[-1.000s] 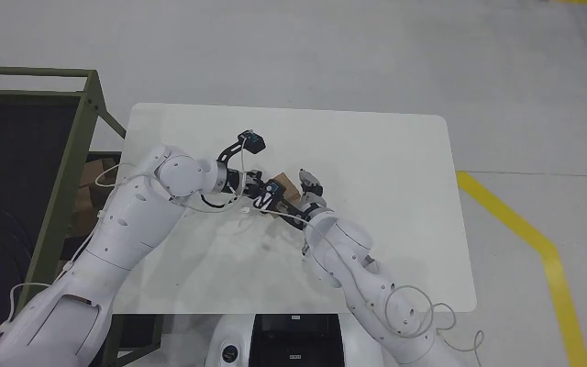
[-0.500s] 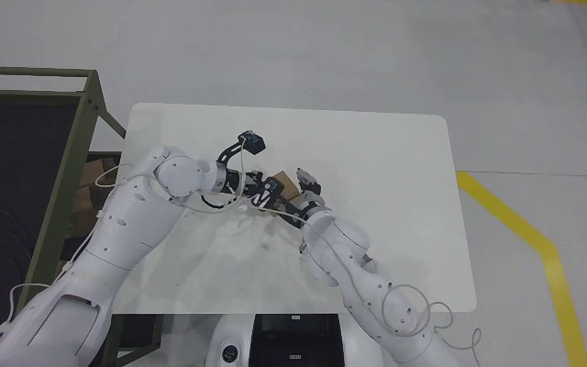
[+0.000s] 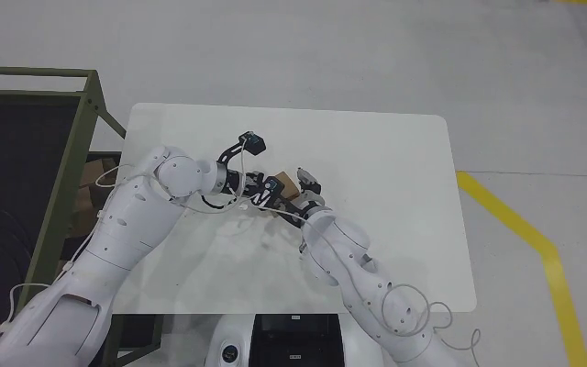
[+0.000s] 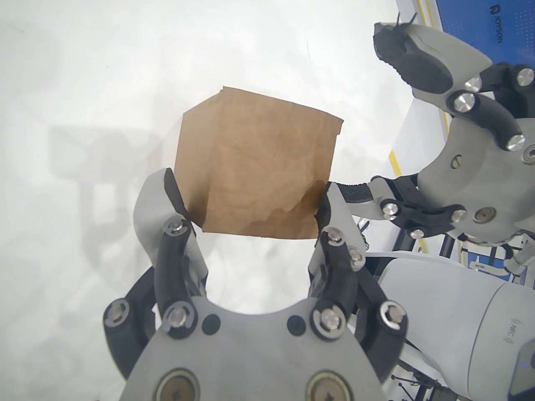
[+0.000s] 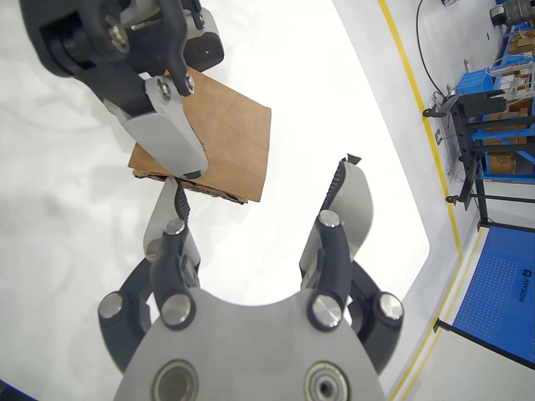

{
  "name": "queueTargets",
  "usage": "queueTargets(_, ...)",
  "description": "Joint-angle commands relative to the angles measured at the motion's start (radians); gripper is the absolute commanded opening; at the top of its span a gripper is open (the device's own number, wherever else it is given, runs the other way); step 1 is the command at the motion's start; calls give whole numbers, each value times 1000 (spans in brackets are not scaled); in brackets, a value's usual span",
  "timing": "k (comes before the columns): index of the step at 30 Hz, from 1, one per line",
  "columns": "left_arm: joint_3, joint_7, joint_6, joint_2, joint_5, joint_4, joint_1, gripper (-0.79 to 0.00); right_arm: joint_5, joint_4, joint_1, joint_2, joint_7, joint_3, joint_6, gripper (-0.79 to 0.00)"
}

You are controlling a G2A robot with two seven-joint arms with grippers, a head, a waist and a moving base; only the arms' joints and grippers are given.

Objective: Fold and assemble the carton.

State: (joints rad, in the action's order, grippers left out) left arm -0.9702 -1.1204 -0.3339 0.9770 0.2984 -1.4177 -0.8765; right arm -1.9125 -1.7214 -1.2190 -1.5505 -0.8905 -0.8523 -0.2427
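Holding: the left gripper [image 4: 248,189] has the brown carton [image 4: 259,148] clamped between its jaws, one finger at each end of the carton's near edge.
Left jaws: spread about as wide as the carton, with the pads pressed against its two sides.
Carton: it juts forward from between the left jaws, above the white table [image 3: 385,138]. A faint crease runs down its visible face, and the edge nearest the left palm is ragged. Whether it rests on the table cannot be told.
Right gripper [image 5: 262,179]: jaws wide apart, holding nothing.
Right near fingertip [image 5: 179,198]: just at the carton's ragged edge, under one left finger. Whether it touches the carton cannot be told.
Right far fingertip [image 5: 349,177]: off to the side, apart from the carton.
Gap of the right jaws: one corner of the carton lies just ahead of it.
From above: the two grippers face each other, with the carton between them.
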Motion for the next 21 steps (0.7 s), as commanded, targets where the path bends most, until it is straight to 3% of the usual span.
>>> queueTargets(1, -1, 0, 1, 0, 0, -1, -1, -172, -2, -5, -4, 0, 4, -3, 0, -206)
queueTargets(21, 3, -4, 3, -1, 0, -3, 1, -169, -19, -23, -30, 0, 36, -17, 3, -166)
